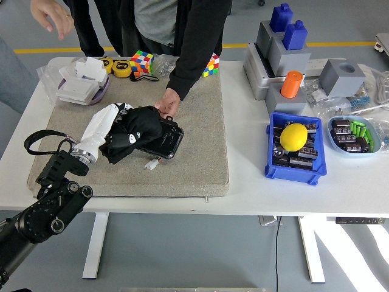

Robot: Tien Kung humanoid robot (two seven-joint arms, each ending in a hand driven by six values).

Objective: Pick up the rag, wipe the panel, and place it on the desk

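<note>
Step in hand, as judged: wiping. The left hand point(104, 123) is curled onto the black rag point(130, 132), bunched over the left part of the dark panel point(163, 141) on the grey mat point(200, 164). A person's hand point(168, 103) steadies the panel's far edge. Next: sweep the rag across the exposed panel, then set it on the surface point(255, 194). Right hand not in view.
</note>
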